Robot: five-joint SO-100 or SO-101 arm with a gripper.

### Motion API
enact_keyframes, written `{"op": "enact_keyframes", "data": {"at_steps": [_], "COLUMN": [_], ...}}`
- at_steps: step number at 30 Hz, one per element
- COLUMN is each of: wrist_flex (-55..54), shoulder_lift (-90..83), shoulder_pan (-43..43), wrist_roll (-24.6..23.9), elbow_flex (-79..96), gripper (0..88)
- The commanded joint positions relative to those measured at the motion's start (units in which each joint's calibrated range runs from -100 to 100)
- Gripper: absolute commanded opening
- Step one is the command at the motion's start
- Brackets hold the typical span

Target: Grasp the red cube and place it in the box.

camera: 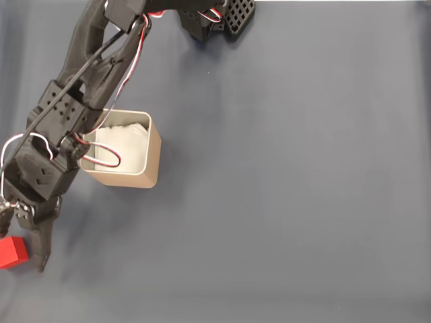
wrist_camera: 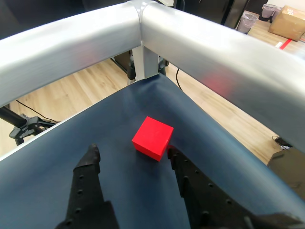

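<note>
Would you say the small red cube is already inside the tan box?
No, the small red cube lies on the dark table beside the claw, apart from the tan box.

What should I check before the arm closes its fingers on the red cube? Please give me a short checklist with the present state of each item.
1. Gripper open wide enough for the red cube: ok, the gap looks wider than the cube.
2. Cube between the fingers: not ok, in the wrist view it lies just past the tips, close to the right finger.
3. Cube resting flat on the table: ok.
4. Cube clear of the table corner: cannot tell; it sits near the corner under the metal rails.
5. The box is upright and open: ok, though the arm covers part of it in the fixed view.
6. Path from cube to box free: ok, only bare table between them.
</note>
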Motion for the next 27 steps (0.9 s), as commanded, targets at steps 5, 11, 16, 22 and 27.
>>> {"op": "enact_keyframes", "data": {"at_steps": [5, 11, 16, 22, 27], "wrist_flex": [-1.04, -0.79, -0.79, -0.55, -0.55], "shoulder_lift": [3.25, 5.76, 6.80, 7.67, 8.19], "shoulder_pan": [-0.56, -0.20, 0.01, 1.22, 1.57], "wrist_roll": [0.88, 1.12, 1.22, 1.71, 1.90], "elbow_flex": [-8.86, -11.87, -12.41, -12.41, -12.41], "gripper": [35.9, 36.4, 36.4, 36.1, 36.1]}}
